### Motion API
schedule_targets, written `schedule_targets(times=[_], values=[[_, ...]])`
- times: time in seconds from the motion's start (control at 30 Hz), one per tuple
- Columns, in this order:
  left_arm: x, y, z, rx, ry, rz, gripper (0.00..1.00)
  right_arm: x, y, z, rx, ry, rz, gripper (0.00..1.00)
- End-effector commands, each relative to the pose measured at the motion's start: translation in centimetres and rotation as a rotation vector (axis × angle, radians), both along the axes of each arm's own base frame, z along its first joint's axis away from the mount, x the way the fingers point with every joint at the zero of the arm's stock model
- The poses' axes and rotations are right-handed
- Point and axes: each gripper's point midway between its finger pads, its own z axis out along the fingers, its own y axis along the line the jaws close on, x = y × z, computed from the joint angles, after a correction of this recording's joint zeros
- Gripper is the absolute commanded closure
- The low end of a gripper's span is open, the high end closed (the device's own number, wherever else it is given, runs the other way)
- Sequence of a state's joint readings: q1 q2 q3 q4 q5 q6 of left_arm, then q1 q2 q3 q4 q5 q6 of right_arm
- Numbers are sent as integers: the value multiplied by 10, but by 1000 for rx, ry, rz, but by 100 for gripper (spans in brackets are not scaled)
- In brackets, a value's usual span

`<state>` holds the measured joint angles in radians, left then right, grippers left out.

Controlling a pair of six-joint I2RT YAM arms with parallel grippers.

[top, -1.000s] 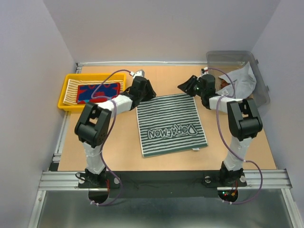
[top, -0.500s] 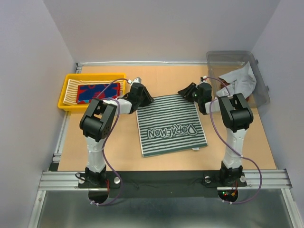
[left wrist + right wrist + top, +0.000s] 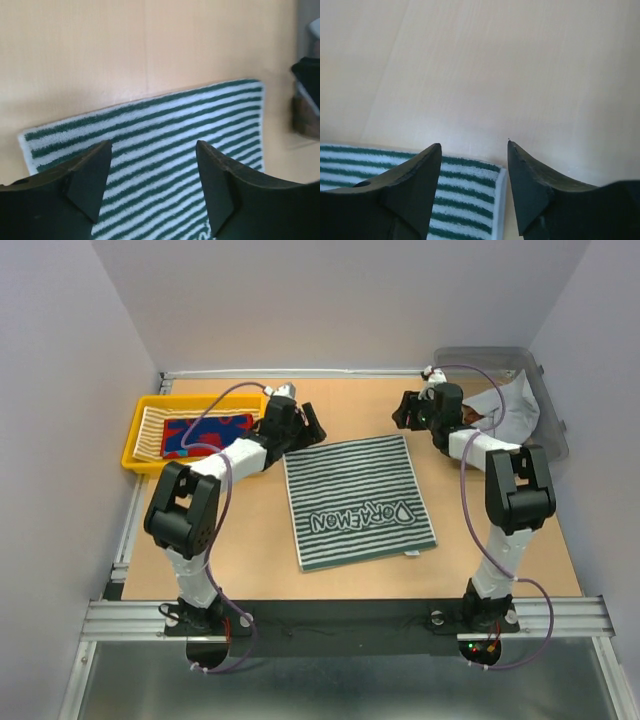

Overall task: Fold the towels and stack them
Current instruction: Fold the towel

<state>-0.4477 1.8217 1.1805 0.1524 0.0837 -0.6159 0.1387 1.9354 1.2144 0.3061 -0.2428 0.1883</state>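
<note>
Wooden tabletop (image 3: 250, 540) bears striped towel (image 3: 355, 502); left gripper (image 3: 153, 148), right gripper (image 3: 474, 145) spread near far corners.

Lying flat in the middle of the table (image 3: 250, 540): Doraemon towel (image 3: 358, 500). Sitting far left: tray (image 3: 140, 455), holding another towel (image 3: 208, 432). Sitting far right: bin (image 3: 552, 430), holding one more towel (image 3: 512, 408). Hanging by the flat towel's back corners: left gripper (image 3: 152, 150), right gripper (image 3: 474, 147).

Four towels, green-striped (image 3: 355, 500), red-blue (image 3: 205, 433), cream-striped (image 3: 150, 428), grey (image 3: 510, 410), one yellow tray (image 3: 135, 456), one clear bin (image 3: 480, 360)
</note>
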Motion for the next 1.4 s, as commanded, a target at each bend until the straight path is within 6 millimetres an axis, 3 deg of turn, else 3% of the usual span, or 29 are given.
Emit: schedule_targets(times=[0.0, 0.1, 0.2, 0.3, 0.53, 0.97, 1.2, 1.23, 1.3, 1.37], values=[[7, 21, 88, 105, -180, -20, 17, -21, -7, 4, -275, 30, 196, 36], [-8, 33, 103, 176, -199, -56, 4, -22, -2, -1, -348, 46, 327, 36], [-21, 50, 112, 261, -239, -75, 1, -24, 3, -11, -384, 56, 414, 37], [-36, 59, 114, 315, -259, -118, 1, -28, 2, -23, -407, 106, 464, 40], [-51, 77, 106, 439, -282, -173, 1, -20, 1, -40, -448, 144, 520, 47], [-38, 69, 103, 484, -303, -241, 2, -13, 2, -76, -433, 216, 536, 45], [-18, 64, 84, 581, -277, -317, 2, -18, 2, -91, -430, 261, 549, 37], [-15, 63, 74, 591, -258, -330, 2, -19, 2, -93, -428, 266, 557, 32], [-8, 61, 64, 616, -244, -352, 3, -23, 3, -98, -421, 285, 572, 32], [-3, 62, 58, 632, -224, -359, 5, -26, 6, -101, -406, 294, 593, 40]])
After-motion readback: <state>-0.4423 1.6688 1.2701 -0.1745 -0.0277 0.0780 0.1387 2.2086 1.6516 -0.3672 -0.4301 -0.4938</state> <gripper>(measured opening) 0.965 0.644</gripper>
